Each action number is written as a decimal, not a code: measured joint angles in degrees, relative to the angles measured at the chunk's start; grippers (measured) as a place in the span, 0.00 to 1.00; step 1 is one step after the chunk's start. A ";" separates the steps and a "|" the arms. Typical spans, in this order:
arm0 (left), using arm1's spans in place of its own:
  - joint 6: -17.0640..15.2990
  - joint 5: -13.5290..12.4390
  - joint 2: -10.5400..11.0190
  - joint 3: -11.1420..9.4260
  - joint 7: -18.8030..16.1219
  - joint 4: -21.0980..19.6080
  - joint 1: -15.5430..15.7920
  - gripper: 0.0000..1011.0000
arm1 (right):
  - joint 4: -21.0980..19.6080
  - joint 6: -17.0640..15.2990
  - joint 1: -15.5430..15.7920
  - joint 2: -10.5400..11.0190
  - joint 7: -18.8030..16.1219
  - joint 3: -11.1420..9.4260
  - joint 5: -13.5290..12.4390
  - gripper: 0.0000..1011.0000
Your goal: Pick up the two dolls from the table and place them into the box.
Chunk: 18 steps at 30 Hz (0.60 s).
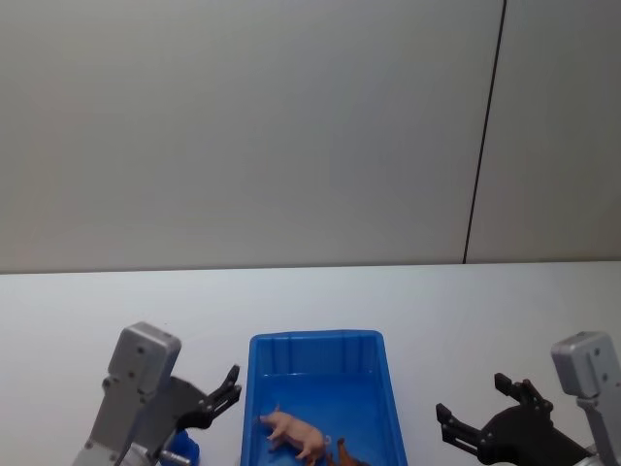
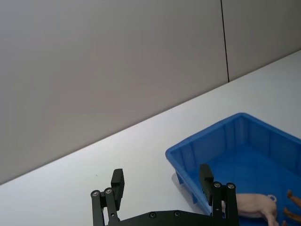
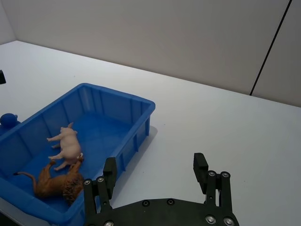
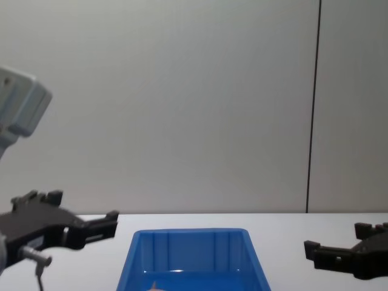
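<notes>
Since both dolls, pink [image 3: 66, 145] and brown [image 3: 54, 182], are seen lying inside the box [image 3: 136, 106] on the counter [image 3: 211, 127], the task is judged done. Both grippers, left [image 2: 162, 181] and right [image 3: 155, 170], are held beside the box, jaws open and empty.

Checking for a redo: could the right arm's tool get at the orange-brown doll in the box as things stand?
Probably yes. The right tool is open and empty beside the box, which is open-topped. The orange-brown doll lies by the near wall, touching the pink doll.
</notes>
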<state>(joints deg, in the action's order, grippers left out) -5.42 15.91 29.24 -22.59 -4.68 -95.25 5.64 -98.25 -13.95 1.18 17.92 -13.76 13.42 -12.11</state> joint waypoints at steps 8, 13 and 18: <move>0.31 1.95 0.52 0.59 0.47 2.51 -0.95 0.99 | -0.05 0.05 0.08 0.10 0.01 -0.06 -0.04 0.99; 0.33 2.50 0.36 0.75 1.56 4.46 -0.88 0.99 | -0.09 0.09 0.10 0.12 0.01 -0.09 -0.05 0.99; 0.29 2.97 -0.06 0.94 3.02 7.13 -0.38 0.99 | -0.11 0.10 0.12 0.14 0.00 -0.09 -0.05 0.99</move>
<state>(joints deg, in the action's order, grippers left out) -5.13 18.88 29.18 -21.65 -1.66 -88.11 5.26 -98.37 -13.85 1.31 18.06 -13.76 13.32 -12.16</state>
